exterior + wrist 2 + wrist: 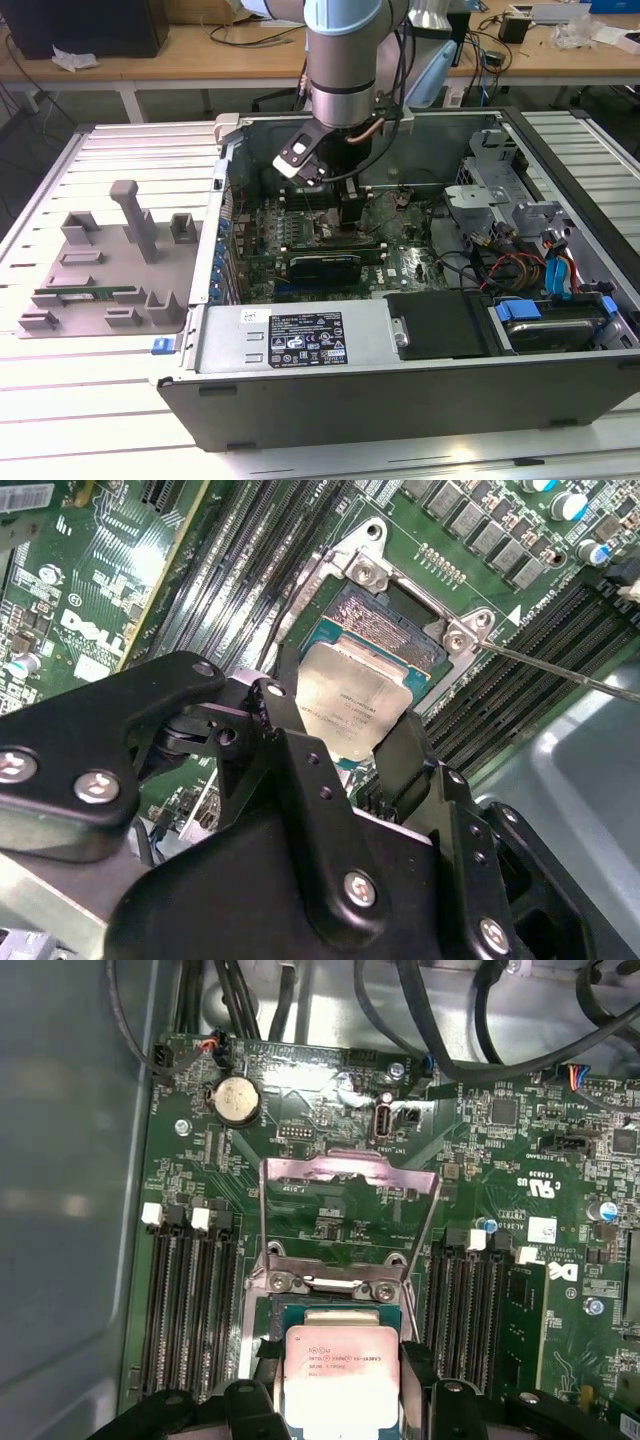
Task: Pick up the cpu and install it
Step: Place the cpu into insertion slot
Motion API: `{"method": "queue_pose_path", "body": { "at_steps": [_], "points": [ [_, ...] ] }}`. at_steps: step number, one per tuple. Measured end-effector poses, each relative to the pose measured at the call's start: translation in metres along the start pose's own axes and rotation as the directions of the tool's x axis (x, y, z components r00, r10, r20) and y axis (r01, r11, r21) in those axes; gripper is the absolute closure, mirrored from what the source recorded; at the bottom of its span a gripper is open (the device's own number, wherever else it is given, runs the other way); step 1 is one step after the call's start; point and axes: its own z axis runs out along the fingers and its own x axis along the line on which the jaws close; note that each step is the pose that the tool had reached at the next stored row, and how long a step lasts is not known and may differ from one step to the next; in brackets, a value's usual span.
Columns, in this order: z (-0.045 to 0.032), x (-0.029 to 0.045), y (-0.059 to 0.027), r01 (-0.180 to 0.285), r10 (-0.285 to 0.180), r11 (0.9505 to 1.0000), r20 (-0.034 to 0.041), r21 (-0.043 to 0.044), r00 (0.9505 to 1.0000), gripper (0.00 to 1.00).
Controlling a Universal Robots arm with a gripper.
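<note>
Slatted metal surface [120, 400] carries an open computer case [400, 400], where the end effector [336, 720] grips the cpu [352, 698] by opposite edges, just above the open socket [378, 628] beneath its fingers.

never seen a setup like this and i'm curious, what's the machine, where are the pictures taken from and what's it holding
It is a robot arm reaching down into an open computer case on a metal table. The exterior view comes from a camera off the arm that sees the whole scene. Both wrist views come from cameras riding on the arm, looking past its black claw at the green circuit board. The claw is shut on a small square chip with a silver top, held over its open socket. At the exterior view's left, a grey tray holds a long green memory stick.
</note>
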Motion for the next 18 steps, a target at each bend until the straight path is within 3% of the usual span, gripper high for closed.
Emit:
{"method": "queue_pose_path", "body": {
  "at_steps": [8,18],
  "points": [
    [0.0067,0.0004,-0.0041,-0.045,0.045,0.999,0.0023,0.0005,0.999,0.45],
    [0.0137,0.0036,-0.0051,-0.056,0.056,0.9984,0.0017,0.0006,0.9984,0.45]
  ]
}}
